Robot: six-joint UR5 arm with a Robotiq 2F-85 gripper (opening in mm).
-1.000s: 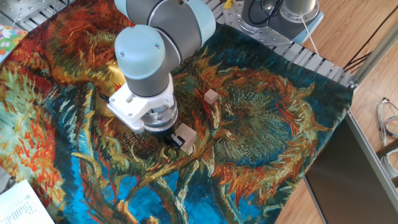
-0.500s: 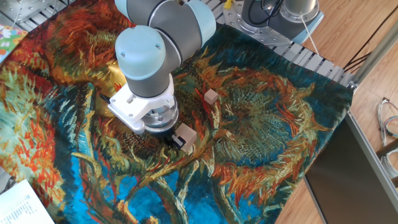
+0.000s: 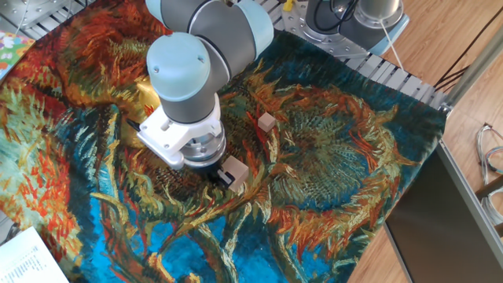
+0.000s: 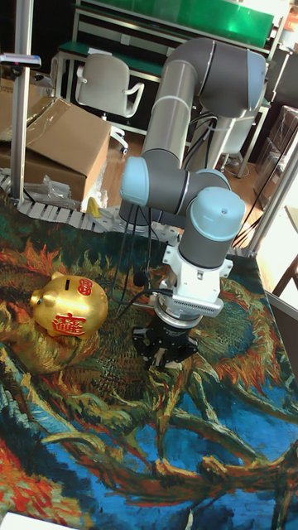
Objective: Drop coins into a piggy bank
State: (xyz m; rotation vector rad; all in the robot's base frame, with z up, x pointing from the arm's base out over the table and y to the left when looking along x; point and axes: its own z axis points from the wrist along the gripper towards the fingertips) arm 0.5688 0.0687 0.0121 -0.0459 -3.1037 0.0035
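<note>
In the tall fixed view I am seeing the piggy bank sitting on the left of the worktop, on the painted cloth, its slot facing up and red markings showing on its back and side. It is standing apart from the arm, with dark cables hanging between them. In the fixed view the arm is hiding the bank almost completely.

Moving right, the arm is reaching down near the middle of the cloth, and the gripper is pointing straight down with its tips at or just above the fabric. In the fixed view a pale wooden block is sitting right at the black fingertips, but I cannot tell whether the jaws are clamped on it, closed or apart.

Further right and farther back, a second, smaller wooden block is lying on the cloth, clear of the arm.
</note>
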